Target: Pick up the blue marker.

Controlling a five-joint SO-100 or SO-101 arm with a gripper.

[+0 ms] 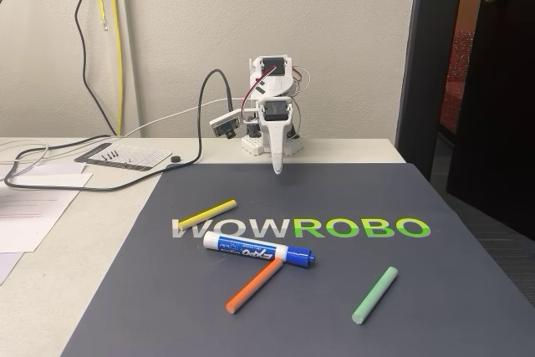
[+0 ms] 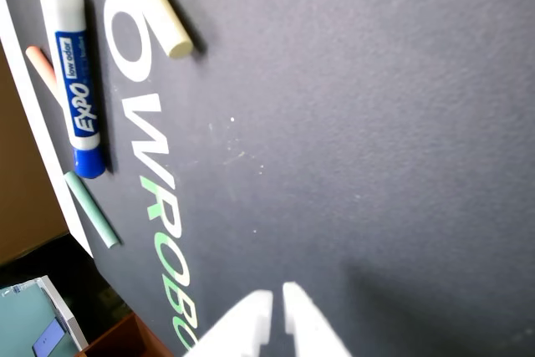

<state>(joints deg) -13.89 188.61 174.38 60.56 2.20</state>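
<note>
- Your tool (image 1: 277,170) hangs at the mat's far edge, fingers nearly shut on nothing.
- The blue marker (image 1: 258,251) lies well apart, touching the orange stick (image 1: 253,285).

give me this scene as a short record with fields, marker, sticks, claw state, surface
target: blue marker, lying flat below the WOWROBO lettering, cap to the right in the fixed view
touching: orange stick, its upper end at the marker
other sticks: yellow stick on the lettering's left end; green stick apart, to the right
claw: claw tips nearly together, holding nothing, above the mat far from the marker
surface: dark mat on a table
</note>
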